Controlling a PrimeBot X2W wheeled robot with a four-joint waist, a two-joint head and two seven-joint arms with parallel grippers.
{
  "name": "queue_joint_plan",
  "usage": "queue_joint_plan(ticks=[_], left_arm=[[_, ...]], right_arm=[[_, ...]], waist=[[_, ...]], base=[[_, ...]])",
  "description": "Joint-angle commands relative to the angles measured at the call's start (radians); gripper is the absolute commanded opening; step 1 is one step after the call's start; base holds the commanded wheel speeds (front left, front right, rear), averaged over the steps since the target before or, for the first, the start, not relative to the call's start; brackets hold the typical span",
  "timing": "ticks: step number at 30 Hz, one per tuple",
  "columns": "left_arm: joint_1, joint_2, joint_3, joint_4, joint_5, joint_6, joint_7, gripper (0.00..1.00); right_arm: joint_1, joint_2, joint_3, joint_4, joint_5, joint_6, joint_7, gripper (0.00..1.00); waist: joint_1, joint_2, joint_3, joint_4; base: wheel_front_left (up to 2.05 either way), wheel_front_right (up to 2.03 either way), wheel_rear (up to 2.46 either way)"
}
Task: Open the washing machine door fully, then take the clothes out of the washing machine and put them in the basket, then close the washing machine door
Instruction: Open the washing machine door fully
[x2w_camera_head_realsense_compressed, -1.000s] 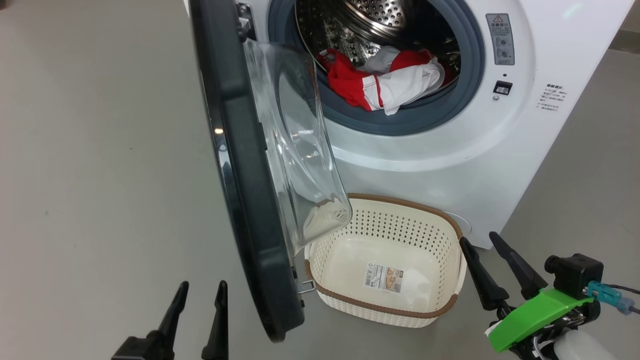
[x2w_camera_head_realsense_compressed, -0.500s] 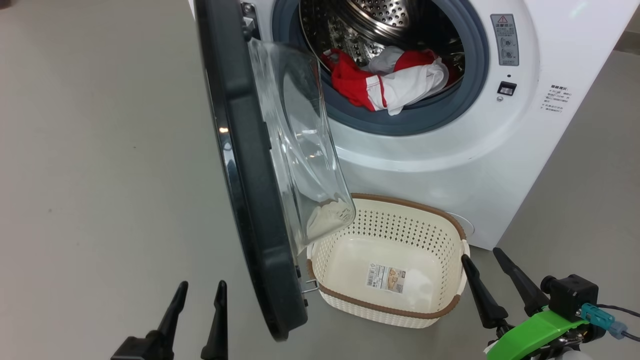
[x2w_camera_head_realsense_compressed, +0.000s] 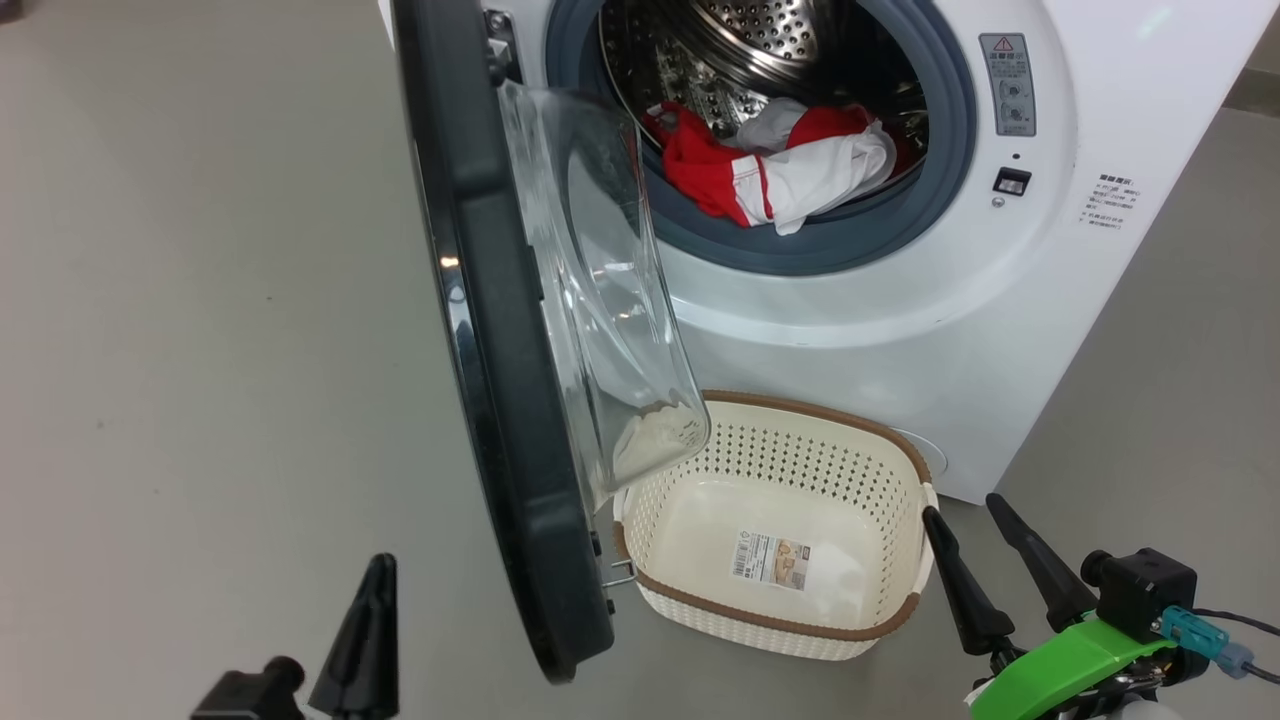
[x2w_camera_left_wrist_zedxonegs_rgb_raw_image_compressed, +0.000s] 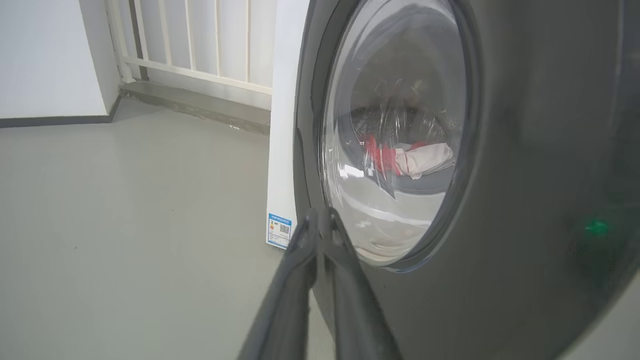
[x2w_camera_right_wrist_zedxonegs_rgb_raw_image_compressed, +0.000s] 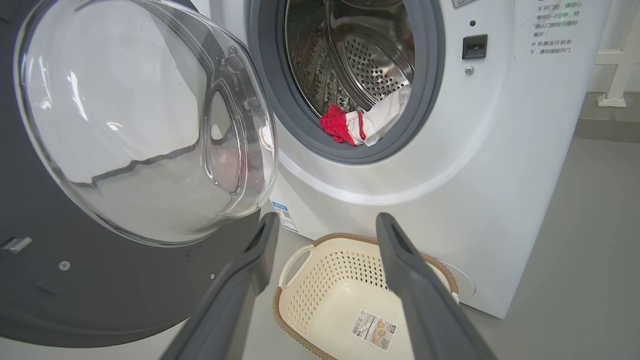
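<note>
Smooth grey floor (x2w_camera_head_realsense_compressed: 200, 300), no bench. The white washing machine (x2w_camera_head_realsense_compressed: 850, 330) stands on it, with the washing machine door (x2w_camera_head_realsense_compressed: 480, 300) swung out, edge-on in the head view. The red-and-white clothes (x2w_camera_head_realsense_compressed: 790, 170) lie in the drum mouth, draped on the grey ring. The basket (x2w_camera_head_realsense_compressed: 800, 450) sits on the floor just before the machine, beside the door's lower edge.

Left hand (x2w_camera_head_realsense_compressed: 380, 575) is low left, fingers pressed together, near the door's outer face. Right hand (x2w_camera_head_realsense_compressed: 962, 508) is spread, just beside the basket.

Left wrist view adds a white wall (x2w_camera_left_wrist_zedxonegs_rgb_raw_image_compressed: 45, 55), railing (x2w_camera_left_wrist_zedxonegs_rgb_raw_image_compressed: 200, 45), a blue sticker (x2w_camera_left_wrist_zedxonegs_rgb_raw_image_compressed: 280, 231), and the clothes seen through the glass. Right wrist view adds the door's inner glass bowl (x2w_camera_right_wrist_zedxonegs_rgb_raw_image_compressed: 140, 125), the basket handle (x2w_camera_right_wrist_zedxonegs_rgb_raw_image_compressed: 295, 260) and the label sticker (x2w_camera_right_wrist_zedxonegs_rgb_raw_image_compressed: 374, 327).
</note>
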Motion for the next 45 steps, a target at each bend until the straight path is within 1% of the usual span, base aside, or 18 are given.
queue_joint_plan(ticks=[1,4,7,10,12,16,18,20,24,26,28,29,32,35,38,45], left_arm=[[-0.029,0.009,0.044,-0.037,-0.016,-0.006,-0.009,0.0],[-0.047,0.009,0.068,-0.061,-0.008,-0.013,-0.009,0.0],[-0.075,0.009,0.103,-0.113,0.003,-0.019,-0.009,0.0],[-0.103,0.009,0.131,-0.206,-0.018,-0.017,-0.009,0.0],[-0.117,0.009,0.129,-0.288,-0.027,-0.013,-0.009,0.0],[-0.129,0.009,0.071,-0.452,-0.027,-0.009,-0.009,0.0],[-0.125,0.009,0.016,-0.511,-0.021,-0.006,-0.009,0.0],[-0.112,0.009,-0.057,-0.539,-0.019,-0.008,-0.009,0.0],[-0.078,0.009,-0.206,-0.511,-0.016,-0.022,-0.009,0.0],[-0.061,0.009,-0.259,-0.464,-0.026,-0.028,-0.009,0.0],[-0.047,0.009,-0.306,-0.414,-0.058,-0.035,-0.009,0.0],[-0.047,0.009,-0.306,-0.414,-0.058,-0.035,-0.009,0.0],[-0.034,0.009,-0.359,-0.321,-0.081,-0.042,-0.009,0.0],[-0.028,0.009,-0.374,-0.22,-0.109,-0.038,-0.009,0.0],[-0.034,0.009,-0.365,-0.14,-0.127,-0.031,-0.009,0.0],[-0.07,0.009,-0.335,-0.102,-0.143,-0.024,-0.009,0.0]], right_arm=[[-0.001,-0.006,0.016,-0.02,-0.012,0.007,-0.006,1.0],[0.001,-0.003,0.018,-0.019,-0.011,0.007,-0.006,1.0],[-0.001,-0.003,0.019,-0.02,-0.01,0.007,-0.006,1.0],[0.0,-0.004,0.018,-0.022,-0.009,0.007,-0.006,1.0],[0.001,-0.002,0.014,-0.025,-0.006,0.007,-0.006,1.0],[0.003,-0.001,0.011,-0.029,0.003,0.007,-0.006,1.0],[0.002,-0.002,0.014,-0.03,0.005,0.007,-0.006,1.0],[-0.001,-0.002,0.016,-0.032,0.006,0.007,-0.006,1.0],[-0.009,-0.002,0.022,-0.035,0.008,0.007,-0.006,1.0],[-0.015,-0.002,0.026,-0.035,0.008,0.007,-0.006,1.0],[-0.019,-0.004,0.03,-0.035,0.009,0.007,-0.006,1.0],[-0.019,-0.004,0.03,-0.035,0.009,0.007,-0.006,1.0],[-0.02,-0.003,0.033,-0.032,0.013,0.007,-0.006,1.0],[-0.021,-0.001,0.04,-0.031,0.018,0.007,-0.006,1.0],[-0.022,0.001,0.045,-0.031,0.019,0.007,-0.006,1.0],[-0.021,-0.004,0.037,-0.033,0.018,0.007,-0.006,1.0]], waist=[[-0.0001,0.0,-0.001,0.001],[-0.0001,0.0,-0.004,0.002],[-0.0001,0.0,-0.006,0.001],[-0.0001,0.0,-0.009,-0.002],[-0.0001,0.0,-0.011,-0.004],[-0.0001,0.0,-0.012,-0.007],[-0.0001,0.0,-0.012,-0.009],[-0.0001,0.0,-0.011,-0.011],[-0.0001,0.0,-0.002,-0.014],[-0.0001,0.0,0.002,-0.016],[-0.0001,0.0,0.006,-0.018],[-0.0001,0.0,0.006,-0.018],[-0.0001,0.0,0.009,-0.021],[-0.0001,0.0,0.011,-0.026],[-0.0001,0.0,0.013,-0.033],[-0.0001,0.0,0.019,-0.031]], base=[[0.0,0.0,0.0],[0.0,0.0,0.0],[0.0,0.0,0.0],[0.0,0.0,0.0],[0.0,0.0,0.0],[0.0,0.0,0.0],[0.0,0.0,0.0],[0.0,0.0,0.0],[0.0,0.0,0.0],[0.0,0.0,0.0],[0.0,0.0,0.0],[0.0,0.0,0.0],[0.0,0.0,0.0],[0.0,0.0,0.0],[0.0,0.0,0.0],[0.0,0.0,0.0]])
